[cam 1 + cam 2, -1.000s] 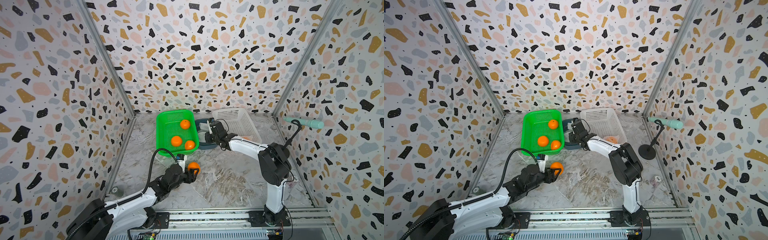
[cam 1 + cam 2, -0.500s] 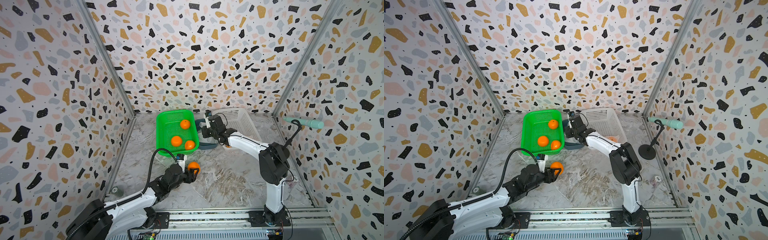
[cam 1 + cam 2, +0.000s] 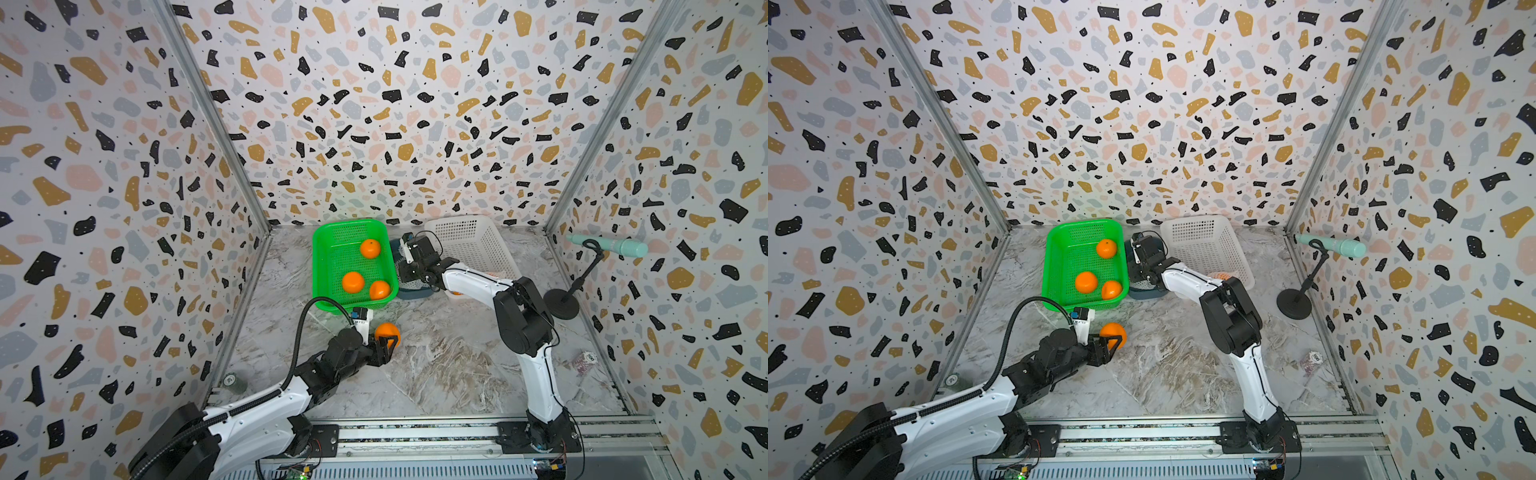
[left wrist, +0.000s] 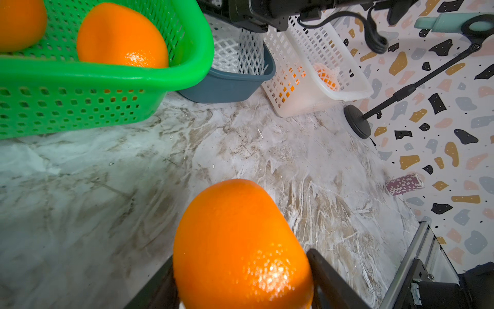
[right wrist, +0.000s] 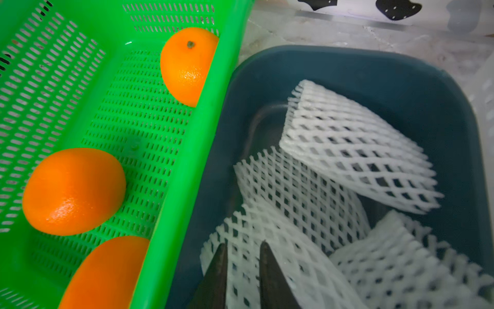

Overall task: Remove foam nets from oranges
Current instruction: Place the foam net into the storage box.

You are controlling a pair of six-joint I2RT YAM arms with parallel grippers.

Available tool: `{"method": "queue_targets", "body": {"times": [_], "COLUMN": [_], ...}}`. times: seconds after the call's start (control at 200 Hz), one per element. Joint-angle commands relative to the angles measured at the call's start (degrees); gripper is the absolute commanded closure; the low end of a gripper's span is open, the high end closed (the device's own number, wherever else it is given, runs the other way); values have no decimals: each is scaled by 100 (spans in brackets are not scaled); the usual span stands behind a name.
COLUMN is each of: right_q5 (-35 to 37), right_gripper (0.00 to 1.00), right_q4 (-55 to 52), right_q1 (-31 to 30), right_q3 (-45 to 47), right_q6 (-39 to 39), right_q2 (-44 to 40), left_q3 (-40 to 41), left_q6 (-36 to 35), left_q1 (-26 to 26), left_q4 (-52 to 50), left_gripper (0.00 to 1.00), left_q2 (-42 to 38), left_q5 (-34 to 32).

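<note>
Over the dark blue tub [image 5: 374, 80], at the middle of both top views, the right end effector [image 5: 243, 246] has shifted a little up and left since a second ago. It has gone from the side near the white basket [image 3: 469, 241] to the side next to the green basket [image 3: 340, 253]. Its two dark tapered fingers stand a narrow gap apart with nothing clamped, above crumpled white foam nets [image 5: 347, 149] of soft diamond mesh piled in the smooth-walled tub.

Below centre, the left end effector [image 3: 387, 344] has not moved. It stays clamped on a bare orange [image 3: 385, 331], glossy and finely dimpled; whether the fruit touches the veined, marble-look tabletop [image 3: 436, 365] cannot be told.

The green basket is a rounded rectangle of slotted plastic. It holds a far orange [image 3: 370, 248] and, side by side toward the front, a middle orange [image 3: 353, 282] and a near orange [image 3: 379, 289]. A netted orange [image 4: 324, 76], paler through its mesh, sits in the perforated white basket.
</note>
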State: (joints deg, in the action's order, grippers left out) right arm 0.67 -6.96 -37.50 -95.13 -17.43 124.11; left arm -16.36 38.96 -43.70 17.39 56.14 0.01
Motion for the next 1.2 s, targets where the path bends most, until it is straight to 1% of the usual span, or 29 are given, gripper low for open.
{"method": "queue_targets", "body": {"times": [0.0, 0.27, 0.601, 0.856, 1.021, 1.196], "right_q5": [97, 158, 94, 118, 126, 202], "right_gripper": [77, 77, 77, 77, 77, 77], "right_q4": [-18, 210, 229, 370, 552, 858], "right_q1": [14, 10, -13, -53, -148, -229], "right_q3": [172, 786, 785, 1198, 1860, 3070], "right_q6": [-22, -138, -60, -84, -179, -518], "right_q2": [-360, -700, -1025, -1541, -2128, -2999], "left_q3": [54, 36, -29, -121, -204, -333], "left_q6": [-64, -64, -78, -89, -77, -50], "left_q1": [31, 31, 32, 29, 32, 48], "left_q4": [41, 32, -67, -160, -253, -262], "left_gripper": [29, 29, 29, 29, 29, 29], "left_q2": [-68, -95, -169, -198, -225, -194], "left_q5": [-32, -32, -36, -64, -140, -210]}}
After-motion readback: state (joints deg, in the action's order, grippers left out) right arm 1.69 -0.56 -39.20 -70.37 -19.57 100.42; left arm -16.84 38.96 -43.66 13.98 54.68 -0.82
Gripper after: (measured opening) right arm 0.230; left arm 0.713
